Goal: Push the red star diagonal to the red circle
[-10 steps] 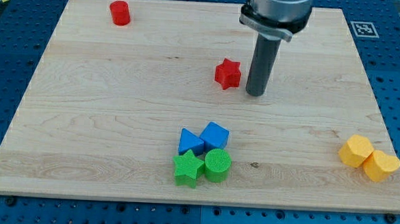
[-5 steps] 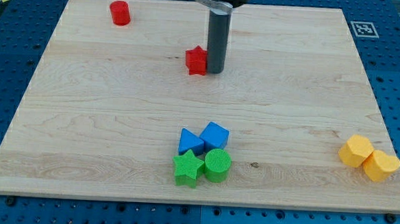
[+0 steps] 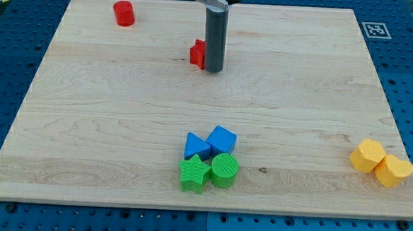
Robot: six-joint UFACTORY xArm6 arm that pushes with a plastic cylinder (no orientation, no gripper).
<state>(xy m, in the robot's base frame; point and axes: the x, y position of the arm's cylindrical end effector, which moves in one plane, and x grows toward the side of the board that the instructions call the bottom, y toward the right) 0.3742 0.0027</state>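
Note:
The red star (image 3: 197,53) lies on the wooden board (image 3: 107,124) in the upper middle, partly hidden behind my rod. My tip (image 3: 212,69) touches the star's right side. The red circle (image 3: 124,13) stands near the board's top left corner, well to the left of and above the star.
A blue triangle (image 3: 196,145), a blue cube (image 3: 222,140), a green star (image 3: 194,173) and a green circle (image 3: 225,170) are clustered at the lower middle. Two yellow blocks (image 3: 381,163) sit at the lower right edge. A marker tag (image 3: 374,29) is at the top right.
My tip has swept left and upward, pushing the red star left and up the board, toward the red circle. The other blocks have not moved.

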